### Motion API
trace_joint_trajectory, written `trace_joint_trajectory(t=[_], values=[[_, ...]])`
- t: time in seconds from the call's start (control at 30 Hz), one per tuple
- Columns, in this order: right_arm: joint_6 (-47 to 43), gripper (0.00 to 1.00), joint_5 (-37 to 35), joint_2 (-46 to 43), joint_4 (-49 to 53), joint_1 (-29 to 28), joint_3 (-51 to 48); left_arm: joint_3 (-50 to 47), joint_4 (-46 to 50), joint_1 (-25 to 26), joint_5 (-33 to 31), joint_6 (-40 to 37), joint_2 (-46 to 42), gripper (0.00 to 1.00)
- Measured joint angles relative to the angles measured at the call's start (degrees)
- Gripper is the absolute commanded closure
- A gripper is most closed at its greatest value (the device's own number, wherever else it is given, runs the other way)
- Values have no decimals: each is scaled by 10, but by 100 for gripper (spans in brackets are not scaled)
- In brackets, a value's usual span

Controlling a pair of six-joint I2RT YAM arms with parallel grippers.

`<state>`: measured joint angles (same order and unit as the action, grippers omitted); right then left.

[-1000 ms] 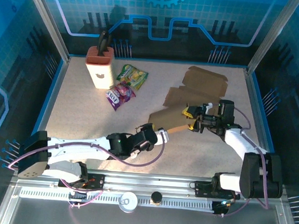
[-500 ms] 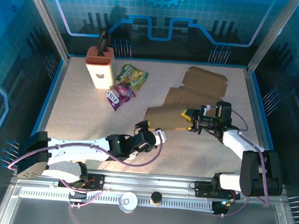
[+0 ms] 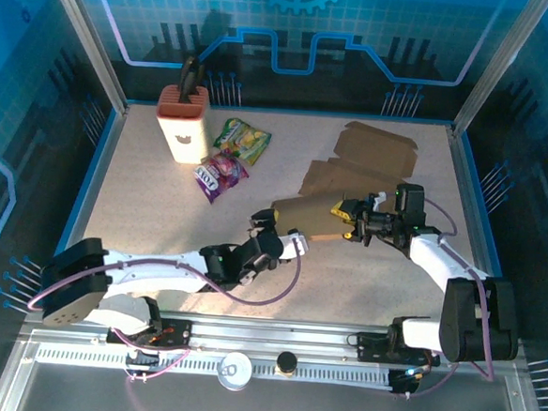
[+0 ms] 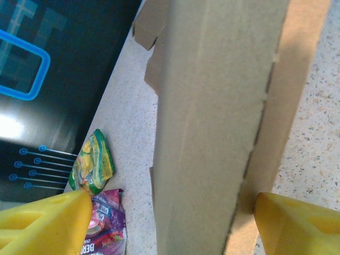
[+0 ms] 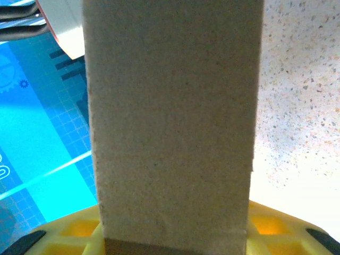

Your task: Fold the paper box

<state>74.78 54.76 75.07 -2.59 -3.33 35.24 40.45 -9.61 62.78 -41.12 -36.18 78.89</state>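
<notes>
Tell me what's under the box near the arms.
Beneath the box, a lower cardboard layer and the table show at its edges; anything directly under its middle is covered.

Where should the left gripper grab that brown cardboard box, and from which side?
Probably its left end panel, from the near left: the cardboard box stands thin between the left gripper's open fingers there, and the right gripper pinches the right end.

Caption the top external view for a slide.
Right gripper holds one end of the paper box; open left gripper straddles the other end.
</notes>
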Motion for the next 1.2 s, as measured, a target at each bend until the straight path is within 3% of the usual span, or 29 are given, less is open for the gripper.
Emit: trace_joint_trajectory(t=[0.53,0.67,0.83,1.0,1.07,1.2], values=[[-5,70,21,-3,26,5,9,0,-82,-7,11,-59,87,21],[-5,70,21,-6,31,8,9,0,-109,-8,-1,-72,97,33],[-4,69,17,-8,31,8,9,6,-115,-9,-11,-75,97,59],[7,57,17,-8,32,10,9,18,-78,-7,-3,-68,94,67],[11,48,19,-8,34,11,9,31,-43,-7,5,-54,87,72],[0,37,25,-19,37,23,9,67,60,-8,38,5,67,73]])
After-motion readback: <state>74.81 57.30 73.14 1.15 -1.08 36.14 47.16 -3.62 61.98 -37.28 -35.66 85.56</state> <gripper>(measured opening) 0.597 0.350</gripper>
